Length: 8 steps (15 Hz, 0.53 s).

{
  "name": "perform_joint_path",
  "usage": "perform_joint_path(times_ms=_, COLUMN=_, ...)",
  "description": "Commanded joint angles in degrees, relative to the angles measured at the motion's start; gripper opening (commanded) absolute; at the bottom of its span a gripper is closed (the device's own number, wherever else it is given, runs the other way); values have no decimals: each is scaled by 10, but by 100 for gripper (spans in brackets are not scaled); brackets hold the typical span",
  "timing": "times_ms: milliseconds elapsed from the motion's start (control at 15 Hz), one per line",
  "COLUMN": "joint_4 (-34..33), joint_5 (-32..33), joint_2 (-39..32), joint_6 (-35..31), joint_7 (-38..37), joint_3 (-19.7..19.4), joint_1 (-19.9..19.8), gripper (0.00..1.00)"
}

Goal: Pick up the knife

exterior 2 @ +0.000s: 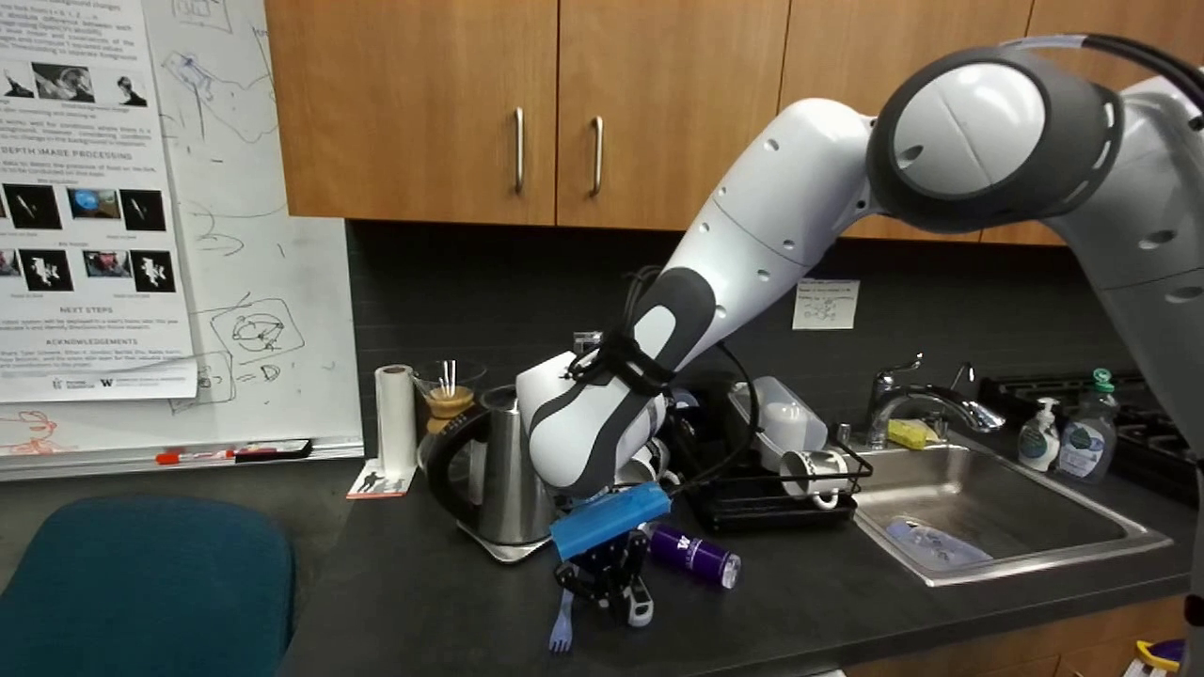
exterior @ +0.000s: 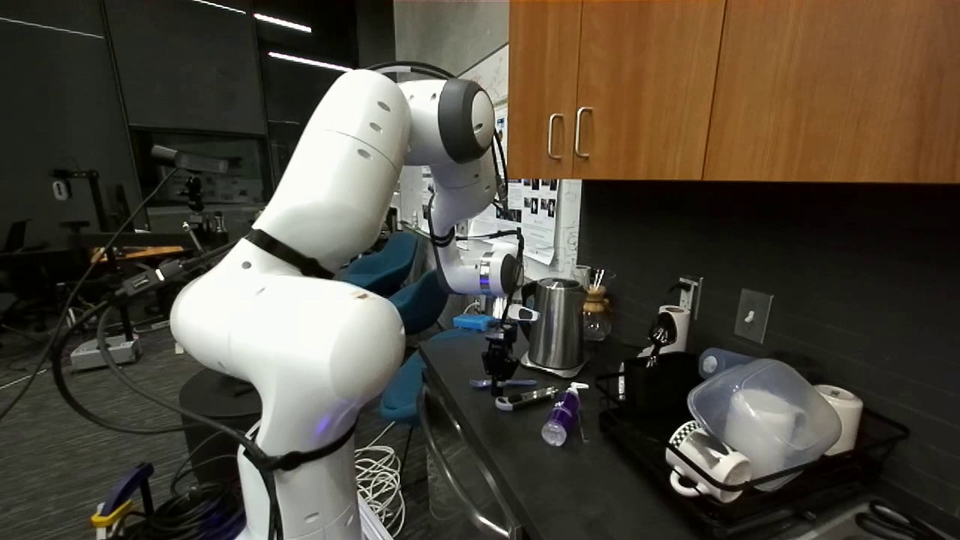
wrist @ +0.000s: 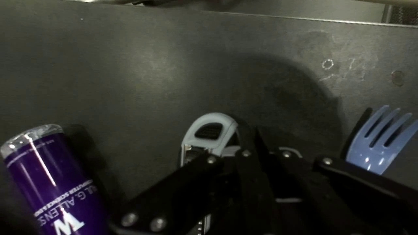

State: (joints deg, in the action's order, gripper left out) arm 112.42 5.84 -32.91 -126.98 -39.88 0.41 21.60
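The claw [wrist: 257,137] is narrow, tips close together, nothing evident in its hold. Just beside it, towards the bottle [wrist: 55,182], lies what looks like the knife [wrist: 205,143], grey-framed, on the bench [wrist: 114,81] (the blue fork [wrist: 372,156] is on its opposite side). Best to lift slightly, widen, shift across, then straddle the handle squarely. Further in from the claw, the kettle [exterior: 556,330] hides any contents; past the bottle, a rack [exterior 2: 776,514] holds a mug [exterior: 705,459] and a clear tub [exterior: 814,420].
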Motion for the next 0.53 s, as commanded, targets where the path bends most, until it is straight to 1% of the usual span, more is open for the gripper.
perform_joint_path(times_ms=0, joint_4=-1, joint_5=4, joint_2=-1, joint_6=1, joint_7=-2, joint_3=6, joint_1=-5, gripper=18)
perform_joint_path(times_ms=67, joint_4=-2, joint_5=4, joint_2=-1, joint_6=1, joint_7=-2, joint_3=7, joint_1=-5, gripper=24)
perform_joint_path(times_ms=133, joint_4=-1, joint_5=3, joint_2=-1, joint_6=1, joint_7=-2, joint_3=7, joint_1=-4, gripper=27)
perform_joint_path(times_ms=267, joint_4=-1, joint_5=3, joint_2=-1, joint_6=1, joint_7=-2, joint_3=7, joint_1=-5, gripper=27)
perform_joint_path(times_ms=333, joint_4=-1, joint_5=3, joint_2=-1, joint_6=1, joint_7=-2, joint_3=7, joint_1=-5, gripper=52)
perform_joint_path(times_ms=400, joint_4=-5, joint_5=3, joint_2=-6, joint_6=3, joint_7=-1, joint_3=8, joint_1=-4, gripper=52)
perform_joint_path(times_ms=467, joint_4=-8, joint_5=3, joint_2=-10, joint_6=4, joint_7=-1, joint_3=9, joint_1=-4, gripper=58)
